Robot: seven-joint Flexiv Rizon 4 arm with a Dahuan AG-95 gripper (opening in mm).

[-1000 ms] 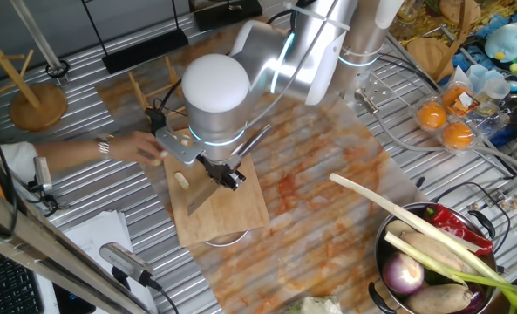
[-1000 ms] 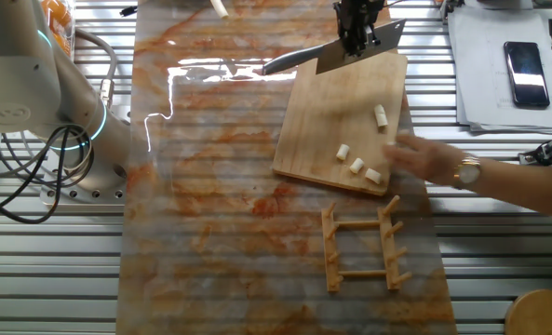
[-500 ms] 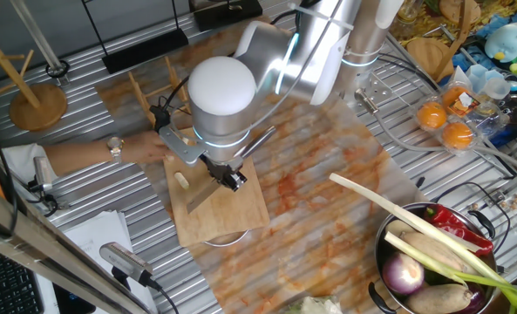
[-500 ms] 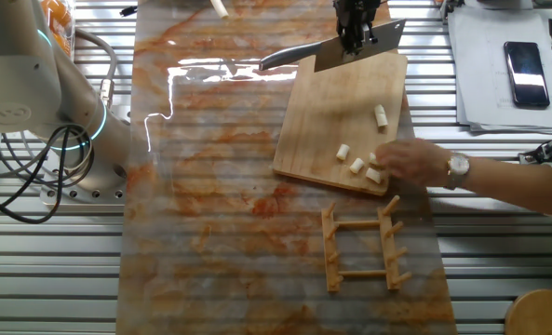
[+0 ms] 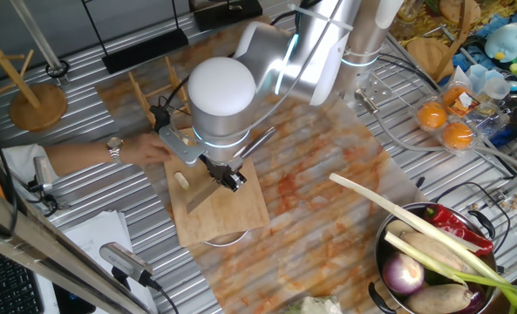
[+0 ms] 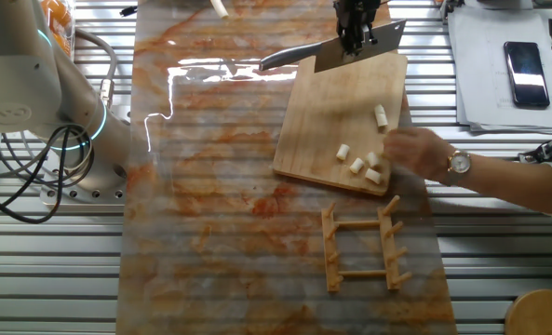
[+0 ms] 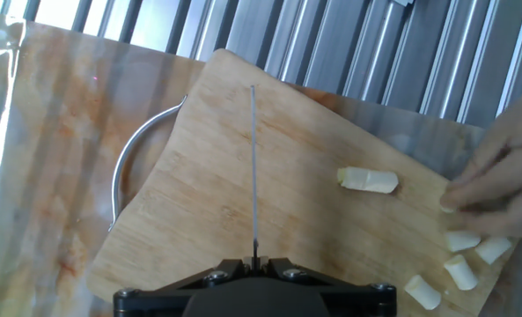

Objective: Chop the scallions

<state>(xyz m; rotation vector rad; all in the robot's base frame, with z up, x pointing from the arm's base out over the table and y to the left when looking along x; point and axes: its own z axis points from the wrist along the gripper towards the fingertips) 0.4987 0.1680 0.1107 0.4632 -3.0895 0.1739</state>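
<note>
The wooden cutting board [image 6: 345, 121] lies on the marbled mat [image 6: 220, 214], and in the hand view a metal carrying handle shows at its left end. Above the board's far edge the gripper [image 6: 357, 33] is clamped on the knife [image 6: 350, 51], holding the blade lifted clear of the wood and away from every piece; in the hand view the blade shows edge-on as a thin line along the middle of the board. A person's hand [image 6: 415, 152], with a watch on the wrist, reaches in from the side and rests at the board's corner, touching or nearly touching the cut pieces there. The scallions [image 6: 364, 163] are already in short pale chunks: a small cluster gathered at that corner by the fingers, and one somewhat longer chunk [image 7: 368, 180] lying alone nearer the middle of the board. Judging from this, most of the chopping looks done, since no whole stalk remains on the board; what may be left is one more cut through the longer chunk, and that should wait until the hand is off the board, because the blade's path runs close to it.
</note>
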